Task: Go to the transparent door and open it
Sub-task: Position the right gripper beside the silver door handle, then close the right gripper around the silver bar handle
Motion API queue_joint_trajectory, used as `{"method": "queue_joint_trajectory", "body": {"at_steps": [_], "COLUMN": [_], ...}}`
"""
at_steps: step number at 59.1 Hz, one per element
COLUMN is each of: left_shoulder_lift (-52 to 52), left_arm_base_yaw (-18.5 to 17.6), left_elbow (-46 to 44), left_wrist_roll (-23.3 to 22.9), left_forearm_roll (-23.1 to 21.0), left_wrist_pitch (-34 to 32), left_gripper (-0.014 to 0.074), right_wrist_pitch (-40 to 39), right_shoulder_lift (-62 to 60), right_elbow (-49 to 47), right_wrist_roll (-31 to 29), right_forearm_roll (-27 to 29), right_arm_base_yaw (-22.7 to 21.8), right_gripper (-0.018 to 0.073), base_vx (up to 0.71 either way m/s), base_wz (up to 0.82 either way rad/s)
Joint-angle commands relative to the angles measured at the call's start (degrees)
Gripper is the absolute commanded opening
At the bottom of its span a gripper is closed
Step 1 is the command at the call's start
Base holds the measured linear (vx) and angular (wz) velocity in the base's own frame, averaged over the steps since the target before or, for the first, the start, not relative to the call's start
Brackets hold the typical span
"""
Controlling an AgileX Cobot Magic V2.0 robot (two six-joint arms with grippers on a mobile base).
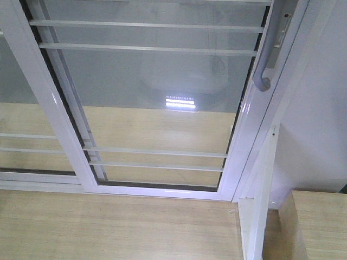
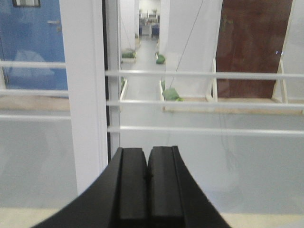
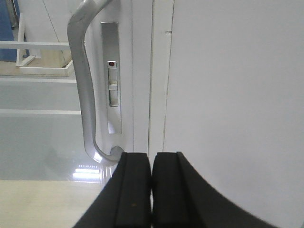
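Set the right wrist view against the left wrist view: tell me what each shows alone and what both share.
Only the right wrist view: the curved grey handle and lock plate on the transparent door, with a plain white wall beside it.
Only the left wrist view: a corridor beyond the glass, a blue door and a brown panel.
Both: white horizontal bars across glass, and a black gripper low in frame, the left gripper and right gripper, jaws shut on nothing.
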Motion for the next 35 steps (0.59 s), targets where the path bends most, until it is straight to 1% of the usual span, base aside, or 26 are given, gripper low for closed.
{"method": "queue_joint_trajectory", "body": {"at_steps": [1,4,6,7,10,14,21,24,26,30,35], "left_shoulder_lift": [2.6,3.8,4.6,4.9,6.1,7.4,9.9,10.7,11.0,11.4,11.6], "left_arm_base_yaw": [-0.3,-0.3,-0.3,-0.3,-0.3,-0.3,-0.3,-0.3,-0.3,-0.3,-0.3], "left_elbow": [-2.0,-2.0,-2.0,-2.0,-2.0,-2.0,-2.0,-2.0,-2.0,-2.0,-2.0], "left_wrist_roll": [-0.5,-0.5,-0.5,-0.5,-0.5,-0.5,-0.5,-0.5,-0.5,-0.5,-0.5], "left_forearm_roll": [-0.5,-0.5,-0.5,-0.5,-0.5,-0.5,-0.5,-0.5,-0.5,-0.5,-0.5], "left_wrist_pitch": [-5.3,-6.3,-7.2,-7.7,-9.4,-11.3,-12.7,-12.8,-12.8,-12.8,-12.9], "left_gripper": [0.0162,0.0204,0.0239,0.0253,0.0301,0.0365,0.0439,0.0455,0.046,0.0461,0.0461], "right_wrist_pitch": [-9.0,-11.2,-13.1,-14.3,-17.8,-23.4,-35.4,-39.0,-40.5,-41.5,-42.0], "right_shoulder_lift": [3.9,6.2,7.6,8.6,11.2,15.2,24.1,28.1,30.9,35.7,41.4], "right_elbow": [-1.7,-1.7,-1.7,-1.7,-1.7,-1.7,-1.9,-2.8,-3.8,-6.4,-11.2], "right_wrist_roll": [0.1,0.6,0.9,1.8,3.4,4.1,3.9,3.9,3.9,3.9,3.9], "right_forearm_roll": [0.1,0.1,0.1,0.1,0.0,-1.2,-7.4,-10.3,-11.1,-10.3,-6.7], "right_arm_base_yaw": [0.1,0.3,0.6,1.0,2.0,4.0,7.8,9.1,9.8,10.3,10.3], "right_gripper": [0.0295,0.0375,0.0414,0.044,0.0492,0.0533,0.054,0.0536,0.0531,0.0523,0.0521], "base_vx": [0.0,0.0,0.0,0.0,0.0,0.0,0.0,0.0,0.0,0.0,0.0], "base_wz": [0.0,0.0,0.0,0.0,0.0,0.0,0.0,0.0,0.0,0.0,0.0]}}
